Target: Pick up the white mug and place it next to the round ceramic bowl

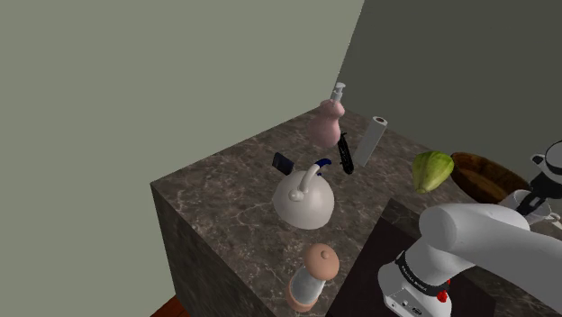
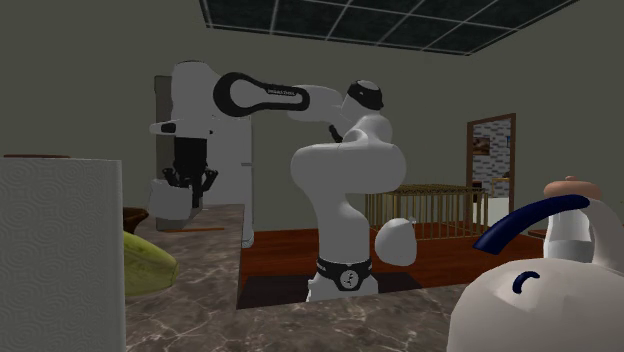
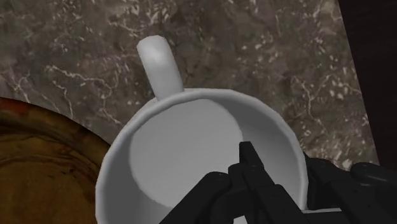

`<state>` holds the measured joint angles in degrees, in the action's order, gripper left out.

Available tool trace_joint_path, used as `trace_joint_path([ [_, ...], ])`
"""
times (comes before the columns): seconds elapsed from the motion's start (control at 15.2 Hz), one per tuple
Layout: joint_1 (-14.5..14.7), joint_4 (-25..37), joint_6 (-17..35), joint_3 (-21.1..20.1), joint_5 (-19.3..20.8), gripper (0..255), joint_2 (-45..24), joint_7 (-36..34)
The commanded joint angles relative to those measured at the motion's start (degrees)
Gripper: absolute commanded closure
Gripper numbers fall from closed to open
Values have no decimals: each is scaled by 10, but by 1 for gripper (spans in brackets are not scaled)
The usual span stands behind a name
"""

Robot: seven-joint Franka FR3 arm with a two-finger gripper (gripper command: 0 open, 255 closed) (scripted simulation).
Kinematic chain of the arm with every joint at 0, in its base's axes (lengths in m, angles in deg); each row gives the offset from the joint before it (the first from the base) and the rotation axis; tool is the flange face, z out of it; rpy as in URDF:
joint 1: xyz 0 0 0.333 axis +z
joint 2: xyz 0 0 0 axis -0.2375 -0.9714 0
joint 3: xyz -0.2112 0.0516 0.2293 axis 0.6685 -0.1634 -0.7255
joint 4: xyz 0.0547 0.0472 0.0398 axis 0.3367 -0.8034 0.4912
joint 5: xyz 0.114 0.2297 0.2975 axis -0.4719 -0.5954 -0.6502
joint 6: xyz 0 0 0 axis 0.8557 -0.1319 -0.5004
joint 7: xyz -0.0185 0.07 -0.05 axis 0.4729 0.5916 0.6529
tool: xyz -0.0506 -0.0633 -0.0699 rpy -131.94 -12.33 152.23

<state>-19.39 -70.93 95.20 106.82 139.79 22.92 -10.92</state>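
Observation:
The white mug (image 3: 191,153) is seen from above in the wrist view, its handle (image 3: 160,67) pointing away from the fingers. My gripper (image 3: 289,184) is shut on the mug's rim wall, with one black finger (image 3: 254,168) inside the cup and the other outside. A round brown bowl (image 3: 44,165) lies right beside the mug on the dark marble counter (image 3: 267,57). In the second exterior view the gripper (image 2: 190,182) hangs straight down with the mug (image 2: 167,198) in it, close over the counter next to the bowl (image 2: 135,215). The shoulder view shows the gripper (image 1: 542,194) by the bowl (image 1: 482,173).
On the counter stand a white kettle with a blue handle (image 1: 304,200), a pink soap dispenser (image 1: 330,122), a paper towel roll (image 1: 369,142), a green cabbage (image 1: 432,169) and a pepper grinder (image 1: 313,275). A black utensil (image 1: 345,153) stands near the roll.

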Motion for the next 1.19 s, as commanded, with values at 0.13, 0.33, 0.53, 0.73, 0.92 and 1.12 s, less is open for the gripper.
trace_joint_path([
  [0.13,-2,-20,24,29,26,255,1,-6],
  [0.33,-1,-31,40,52,45,255,0,-11],
  [0.53,1,-42,59,78,67,255,-3,-18],
  [0.73,2,-42,58,78,68,255,-2,-18],
  [0.92,2,-42,57,78,68,255,-1,-18],
  [1.12,1,-44,57,77,68,0,0,-19],
])
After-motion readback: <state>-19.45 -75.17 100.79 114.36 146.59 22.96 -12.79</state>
